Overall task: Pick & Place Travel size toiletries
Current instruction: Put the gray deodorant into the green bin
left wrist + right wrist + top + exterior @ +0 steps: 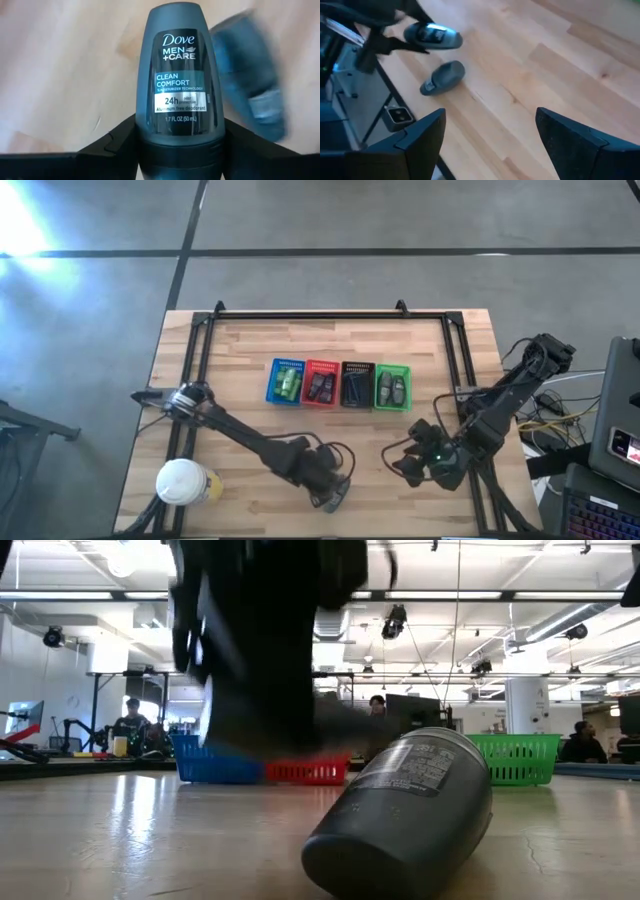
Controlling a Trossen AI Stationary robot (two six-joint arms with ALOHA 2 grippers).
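At the near edge of the wooden table (250, 355), the left gripper (322, 480) held a grey Dove roll-on deodorant (177, 75), its two dark fingers (115, 145) clenched on the bottle's lower body, one on each side. The label, facing the wrist camera, read "Men+Care Clean Comfort". In the right wrist view the held bottle (432, 36) hung clear of the boards. A second grey roll-on (405, 815) lay on its side on the wood just beside and below the first, close to the low camera, its cap end tilted down toward the lens; from overhead it showed as a grey oval (336, 496) at the gripper's tip, and in the right wrist view it lay on the planks (443, 77) under the left arm.

The right gripper (408, 462) hovered over bare wood near the table's right front, fingers (420, 137) released and spread wide, nothing between them.

Farther back, in the middle of the table, four small baskets stood touching in a row: blue basket (286, 381), red basket (321, 383), black basket (357, 384) and green basket (392, 387). Green tubes showed in the blue one, dark items in the red and black ones, and grey oval pieces in the green one. A white-lidded cup (183, 483) stood at the left front corner. People sat at desks in the room beyond.
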